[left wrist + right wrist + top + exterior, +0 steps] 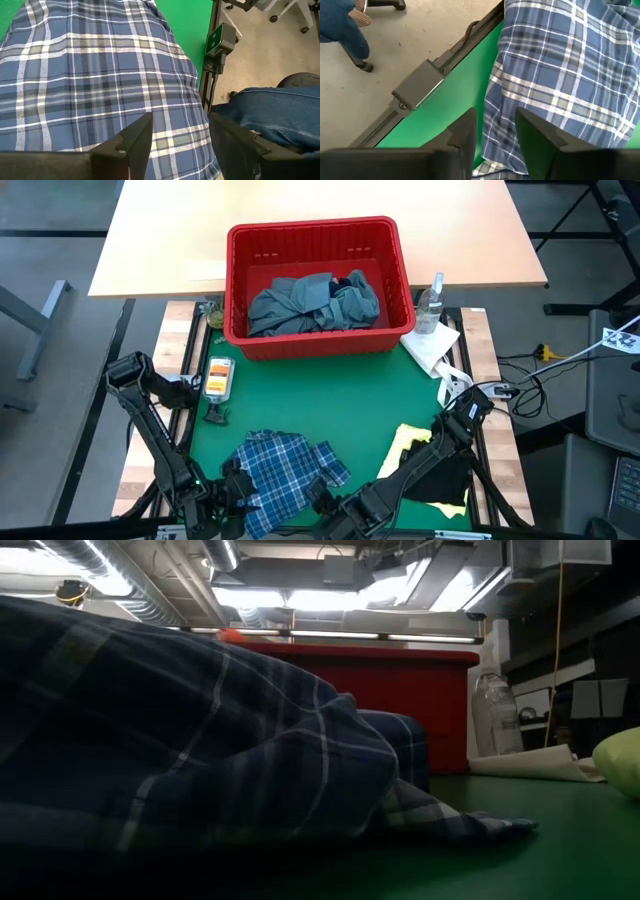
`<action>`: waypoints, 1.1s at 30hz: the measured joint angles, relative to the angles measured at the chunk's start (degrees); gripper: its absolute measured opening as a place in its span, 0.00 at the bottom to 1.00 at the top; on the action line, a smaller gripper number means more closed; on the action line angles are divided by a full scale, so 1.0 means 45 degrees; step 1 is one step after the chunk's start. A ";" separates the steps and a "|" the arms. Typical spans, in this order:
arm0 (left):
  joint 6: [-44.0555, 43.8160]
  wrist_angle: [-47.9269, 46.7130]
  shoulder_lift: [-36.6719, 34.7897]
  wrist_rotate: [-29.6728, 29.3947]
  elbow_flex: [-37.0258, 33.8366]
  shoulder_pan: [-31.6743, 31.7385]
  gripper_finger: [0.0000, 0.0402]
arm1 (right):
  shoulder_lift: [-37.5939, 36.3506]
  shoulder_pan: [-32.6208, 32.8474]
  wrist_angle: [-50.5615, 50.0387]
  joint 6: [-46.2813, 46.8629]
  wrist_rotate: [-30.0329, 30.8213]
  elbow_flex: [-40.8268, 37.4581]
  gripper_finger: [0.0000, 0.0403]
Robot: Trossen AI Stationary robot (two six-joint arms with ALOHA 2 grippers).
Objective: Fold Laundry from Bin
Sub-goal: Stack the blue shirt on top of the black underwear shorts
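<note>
Two claws sit at the near edge of your green surface [360, 405], both over the plaid shirt [280, 470]. Your left claw [177, 145] has its fingers spread above the cloth with nothing between them. Your right claw [497, 135] hangs at the shirt's near right edge, fingers apart; whether they nip that edge, you cannot tell from here.

Expect the shirt to be light, limp and quick to slide or bunch, so it will not hold a shape when lifted. Take it by a hem or corner at each side, one claw apiece, and keep it taut between them. It is blue with white and pale-green checks, lying rumpled in a low heap, near and left of centre.

Just to the right, a small yellow garment [415, 442] lies partly under the right arm.

Farther off, the red bin [390, 250] holds a crumpled grey-blue garment [310, 302], with something dark navy [357, 280] peeping behind it.
</note>
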 joint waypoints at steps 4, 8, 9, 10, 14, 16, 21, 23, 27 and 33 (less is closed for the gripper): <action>0.0000 -0.0010 0.0000 -0.0005 0.0000 0.0000 0.48 | 0.0000 0.0000 0.0000 -0.0021 0.0028 0.0000 0.41; 0.0000 -0.0015 0.0000 -0.0005 0.0000 0.0000 0.48 | 0.0000 0.0000 0.0102 -0.0011 0.0745 0.0000 0.55; 0.0000 -0.0015 0.0000 -0.0005 0.0000 0.0000 0.48 | 0.0000 -0.0005 0.0102 -0.0016 0.1016 0.0000 0.59; 0.0000 -0.0015 0.0000 -0.0005 0.0000 0.0000 0.48 | 0.0000 -0.0014 0.0116 -0.0020 0.1159 0.0000 0.62; 0.0000 -0.0019 0.0000 -0.0005 0.0000 0.0000 0.48 | 0.0062 -0.0145 0.0222 -0.0097 0.1239 0.0000 0.72; -0.0003 -0.0019 0.0000 -0.0007 0.0000 0.0003 0.48 | 0.0121 -0.0236 0.0208 -0.0196 0.1255 -0.0019 0.76; -0.0010 -0.0068 0.0000 -0.0019 0.0000 0.0005 0.48 | 0.0359 -0.0588 0.0617 -0.0763 0.1028 -0.0550 0.80; 0.0011 -0.0071 0.0000 -0.0034 0.0000 0.0008 0.48 | 0.0359 -0.0727 0.0899 -0.0967 0.1027 -0.0781 0.81; 0.0107 -0.0068 0.0000 -0.0080 0.0000 0.0015 0.48 | 0.0359 -0.0947 0.1397 -0.1021 0.1019 -0.1141 0.81; 0.0117 -0.0070 0.0000 -0.0144 0.0000 0.0015 0.48 | 0.0355 -0.1015 0.2486 -0.1737 0.1107 -0.2113 0.81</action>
